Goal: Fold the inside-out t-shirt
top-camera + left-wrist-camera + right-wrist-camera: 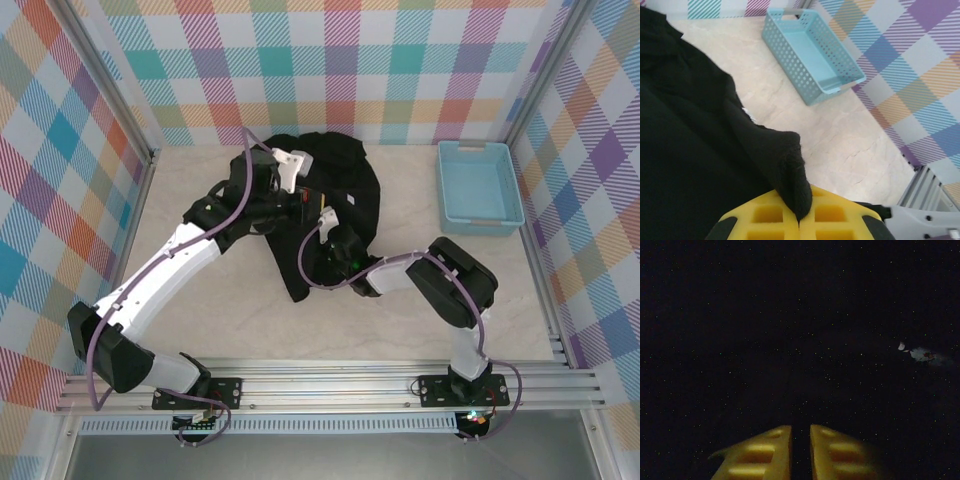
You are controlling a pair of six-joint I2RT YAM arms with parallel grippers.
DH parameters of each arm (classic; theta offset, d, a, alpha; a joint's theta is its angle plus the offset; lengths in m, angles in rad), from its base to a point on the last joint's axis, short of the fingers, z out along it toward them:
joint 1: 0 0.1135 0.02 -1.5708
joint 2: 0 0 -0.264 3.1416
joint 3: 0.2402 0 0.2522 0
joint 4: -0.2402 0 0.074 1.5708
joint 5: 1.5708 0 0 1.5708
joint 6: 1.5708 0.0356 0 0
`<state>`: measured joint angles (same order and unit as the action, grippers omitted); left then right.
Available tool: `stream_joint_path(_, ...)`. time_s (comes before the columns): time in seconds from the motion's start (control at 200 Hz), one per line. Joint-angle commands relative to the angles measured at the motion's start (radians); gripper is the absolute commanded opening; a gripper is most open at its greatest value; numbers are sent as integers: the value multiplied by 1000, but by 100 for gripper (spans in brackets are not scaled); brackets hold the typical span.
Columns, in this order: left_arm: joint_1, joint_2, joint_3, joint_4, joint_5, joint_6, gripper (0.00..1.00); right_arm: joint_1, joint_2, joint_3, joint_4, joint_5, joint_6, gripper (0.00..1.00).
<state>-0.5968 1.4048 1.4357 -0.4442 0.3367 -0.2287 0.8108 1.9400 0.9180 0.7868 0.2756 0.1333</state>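
Black cloth is the whole matter here: the inside-out t-shirt (350,185) is a bunched heap, partly lifted off the pale counter (250,320) by the left jaws, with no flat panel or clean fold yet to be seen. By that I judge the task to be at its start, at taking hold of the heap so it can be opened out.

The left jaws are clenched on a fold of the shirt. The left wrist view shows a tongue of black cloth (790,170) running down between the yellow pads (840,217), which meet below it. The right jaws are sunk into the shirt (790,315), their pads (760,455) drawn nearly together with a thin dark slit between. I cannot tell whether cloth sits in that slit, because everything ahead of them is black.

The next move probably calls for the two arms to lift further and draw apart, so the cloth hangs or spreads and an edge can be found. That depends on the right hold being real and on the left pinch not slipping off its narrow tongue.

The top view alone gives the heap's outline and shows both wrists close together over it. The left wrist view adds the grip itself and the light-blue basket (790,65), well beyond the left jaws on bare counter.
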Motion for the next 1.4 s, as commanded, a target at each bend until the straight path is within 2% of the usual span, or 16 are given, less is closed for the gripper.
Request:
stream_joint_path(0.0, 1, -6, 52, 12, 88, -31, 0, 6, 16, 47, -57, 16, 19, 18)
stream_joint_path(0.2, -49, -20, 100, 39, 221, -12, 0, -25, 22, 162, -295, 22, 167, 19)
stream_joint_path(0.345, -85, -59, 119, 113, 301, -21, 0, -80, 33, 195, -334, -37, 258, 20)
stream_joint_path(0.605, -97, -80, 202, 159, 377, -14, 0, -96, 101, 357, -504, -13, 319, 25)
stream_joint_path(0.695, -98, -105, 216, 118, 319, 19, 0, -112, 101, 372, -522, -27, 339, 26)
stream_joint_path(0.92, -95, -195, 150, 67, 36, 62, 0, -152, 78, 331, -551, -71, 360, 31)
stream_joint_path(1.07, -87, -221, 137, -38, -327, 95, 0, -184, -3, 216, -485, -199, 305, 35)
stream_joint_path(1.13, -81, -223, 126, -64, -409, 106, 0, -189, -50, 174, -491, -227, 262, 37)
stream_joint_path(1.19, -73, -229, 105, -61, -417, 114, 0, -193, -86, 138, -496, -244, 230, 38)
stream_joint_path(1.235, -68, -237, 91, -50, -382, 117, 0, -198, -106, 122, -504, -247, 228, 38)
stream_joint_path(1.395, -64, -242, 76, 23, -119, 112, 0, -191, -47, 215, -634, -192, 244, 37)
